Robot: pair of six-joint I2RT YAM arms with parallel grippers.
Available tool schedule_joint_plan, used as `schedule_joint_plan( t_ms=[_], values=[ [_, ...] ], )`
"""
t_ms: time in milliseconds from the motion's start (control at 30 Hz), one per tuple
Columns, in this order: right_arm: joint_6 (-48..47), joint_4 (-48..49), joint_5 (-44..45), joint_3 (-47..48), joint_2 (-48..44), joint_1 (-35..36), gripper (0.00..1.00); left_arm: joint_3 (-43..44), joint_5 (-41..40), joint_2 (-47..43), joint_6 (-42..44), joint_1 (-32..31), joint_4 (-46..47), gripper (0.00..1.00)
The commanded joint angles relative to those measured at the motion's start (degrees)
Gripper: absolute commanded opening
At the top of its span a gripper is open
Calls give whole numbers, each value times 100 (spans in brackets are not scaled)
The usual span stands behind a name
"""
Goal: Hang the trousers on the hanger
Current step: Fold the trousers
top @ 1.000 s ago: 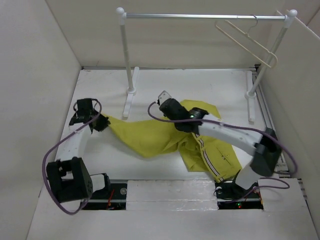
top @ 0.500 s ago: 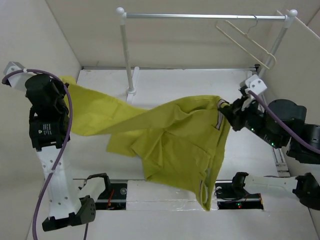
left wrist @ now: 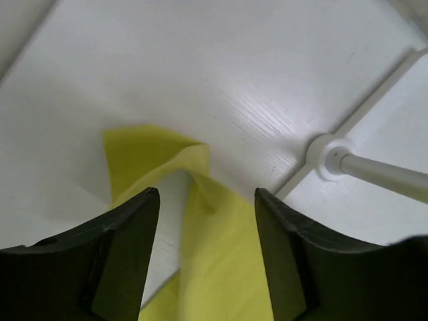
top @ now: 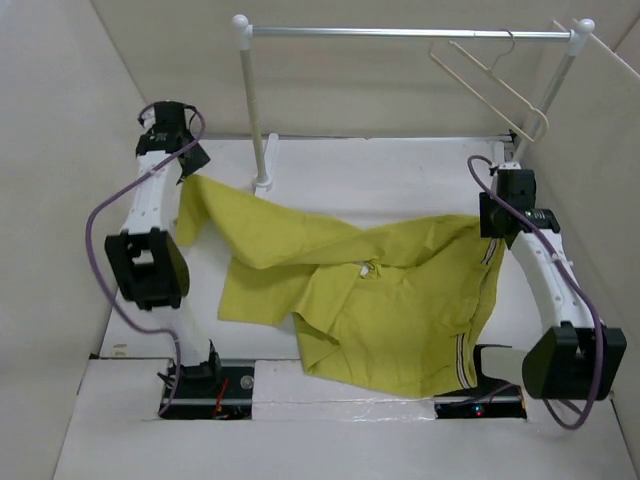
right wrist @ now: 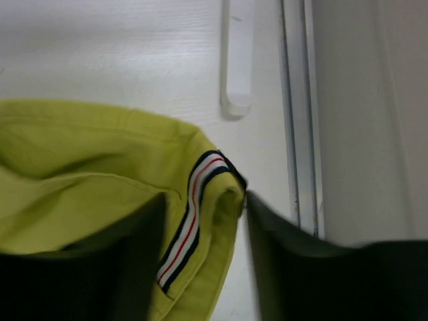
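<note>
Trousers (top: pixel 400 310) flat across the white table (top: pixel 380 170), hanger (top: pixel 490 85) on the rail (top: pixel 400 33)

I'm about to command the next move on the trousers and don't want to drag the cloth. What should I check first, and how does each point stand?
1. The trousers lie spread on the table: ok.
2. The left gripper is off the cloth: ok. Its jaws are apart and the leg end lies on the table beneath them.
3. The right gripper is free of the waistband: cannot tell. The striped band fills the gap between its fingers.
4. The hanger is in place: ok. It is hooked on the rail at the right end and is bare.
5. The trousers are on the hanger: not ok.
</note>
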Motion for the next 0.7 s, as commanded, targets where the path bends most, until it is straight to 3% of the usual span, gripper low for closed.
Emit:
schedule_joint_plan(
  t_ms=[0, 33, 67, 200, 300, 333, 367, 400, 467, 500, 533, 567, 600, 633, 667],
  values=[
    [-124, 1390, -348, 429, 321, -337, 56, 621, 557, 628, 295, -64, -686, 58],
    [-176, 1373, -559, 536, 627, -277, 72, 473, 565, 498, 348, -64, -539, 70],
    [-237, 1094, -735, 667, 734, -163, 79, 62, 374, 349, 349, -64, -416, 72],
    [-510, 1108, -798, 433, 394, 768, 76, -1257, 284, -599, 42, 373, 215, 73],
    [-484, 1311, -790, -182, -317, 1576, 28, -2795, 565, -1426, -248, 647, 813, 54],
    [-441, 1407, -790, -340, -493, 1796, 0, -3155, 626, -1724, -327, 796, 911, 31],
    [-423, 1451, -746, -612, -660, 2016, 0, -3724, 679, -1840, -511, 849, 999, 15],
    [-397, 1452, -511, -710, -914, 2462, 0, -3948, 697, -2041, -626, 850, 1157, 7],
    [-396, 1626, -717, -921, -1066, 2816, 0, -4552, 994, -2201, -740, 850, 1412, 5],
    [-457, 1810, -998, -1000, -1084, 3148, 0, -4713, 1162, -2306, -767, 850, 1796, 9],
    [-588, 2012, -1262, -1062, -1023, 3326, 6, -4862, 1459, -2289, -741, 850, 2035, 35],
    [-633, 2293, -1525, -1071, -874, 3536, 16, -4977, 1801, -2228, -698, 850, 2238, 46],
    [-703, 2365, -1537, -915, -673, 3773, 31, -4926, 1840, -1940, -706, 850, 2274, 50],
    [-895, 2392, -1502, -748, -149, 4237, 57, -4804, 1823, -1746, -723, 850, 2249, 55],
    [-1402, 2453, -1632, -59, 770, 4738, 76, -4507, 1587, -1379, -828, 850, 2179, 58]
  ],
)
